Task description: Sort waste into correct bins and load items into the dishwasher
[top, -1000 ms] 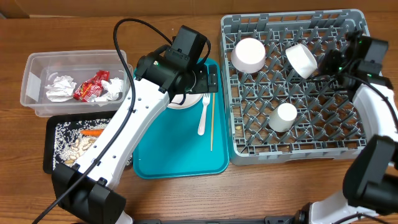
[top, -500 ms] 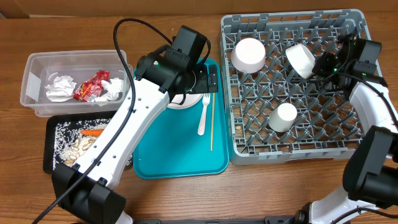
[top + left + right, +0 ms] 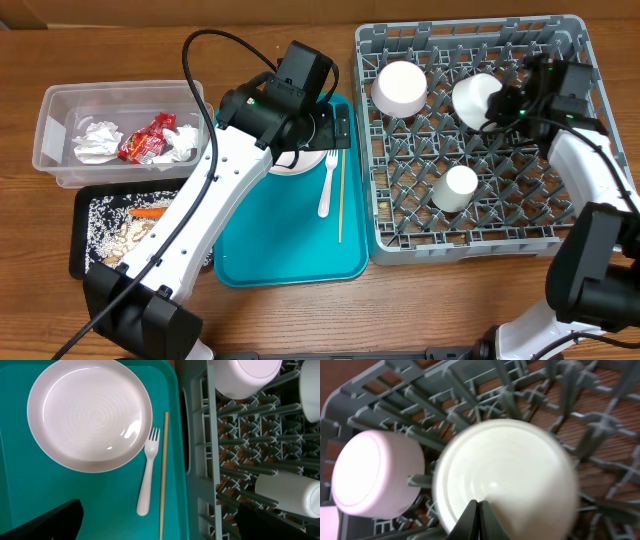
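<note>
Right claw (image 3: 479, 510), tips together, apparently pressed on the upturned white bowl (image 3: 510, 470) directly ahead: nudge slowly so it seats between rack (image 3: 420, 400) pegs, clear of the second bowl (image 3: 375, 480) beyond; left claw (image 3: 157, 510), spread wide, hovers above plate (image 3: 90, 412), fork (image 3: 147, 475), chopstick (image 3: 163, 470).

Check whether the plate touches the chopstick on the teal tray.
Apart. The left wrist view shows a strip of teal tray between the plate and the chopstick.
</note>
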